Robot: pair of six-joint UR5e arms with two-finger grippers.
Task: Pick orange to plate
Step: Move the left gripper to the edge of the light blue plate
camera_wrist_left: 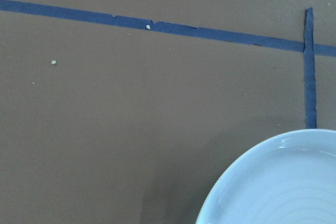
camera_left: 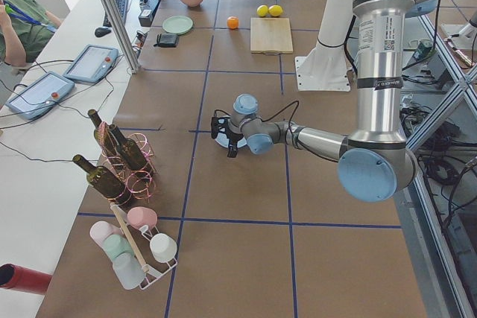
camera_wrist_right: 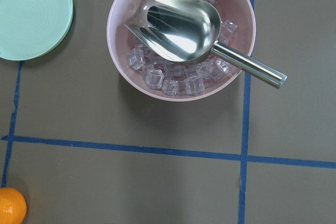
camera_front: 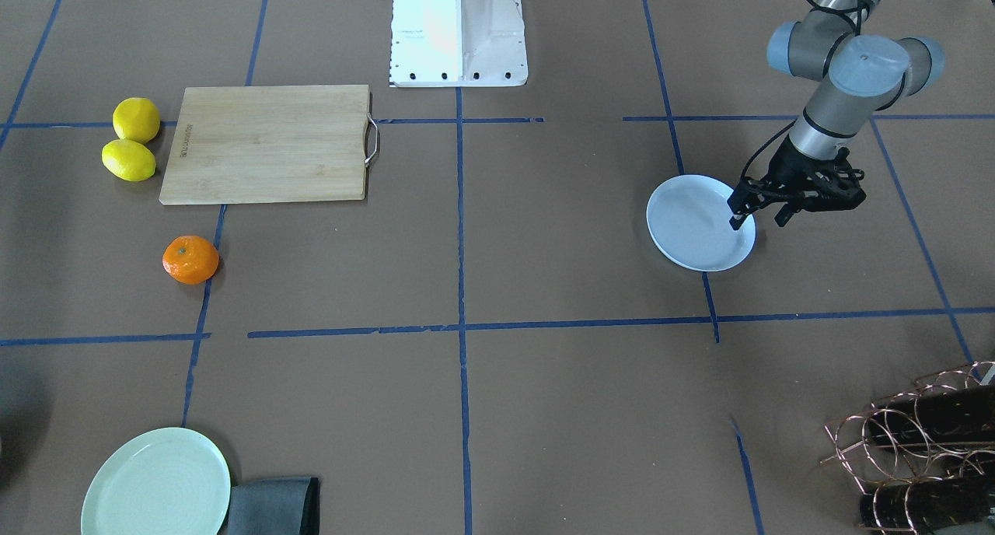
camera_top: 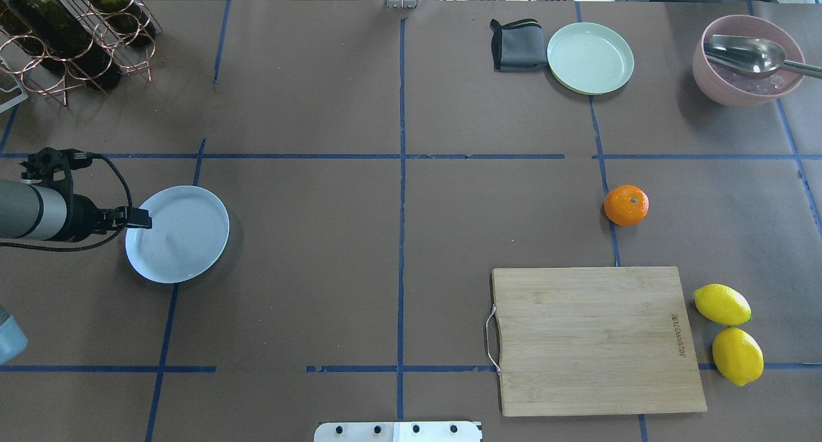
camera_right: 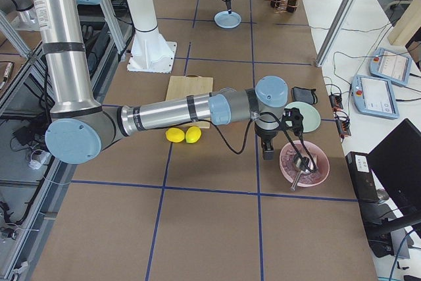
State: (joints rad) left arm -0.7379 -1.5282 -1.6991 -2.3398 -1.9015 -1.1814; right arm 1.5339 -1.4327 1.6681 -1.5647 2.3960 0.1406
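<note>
Orange: The orange lay stem spot up on the brown counter, on a blue tape line, between the cutting board and the green plate, touching neither.
Plate: The pale blue plate sat on the robot's left side of the counter, well apart from the orange.
Left end effector: The left end effector hung at the plate's rim with its fingers apart, one tip over the plate and the other outside the rim. Whether it touched could not be told.
Right end effector: The right end effector showed only in the side view, just beside the pink bowl. Its fingers were apart.
Bowl: It held ice cubes and a metal scoop.
Lemons: Two lemons lay just beside the board's short edge.
Writing: A brand mark ran along the board's edge nearest the lemons, too small to read. A label on the left arm was also unreadable.
</note>
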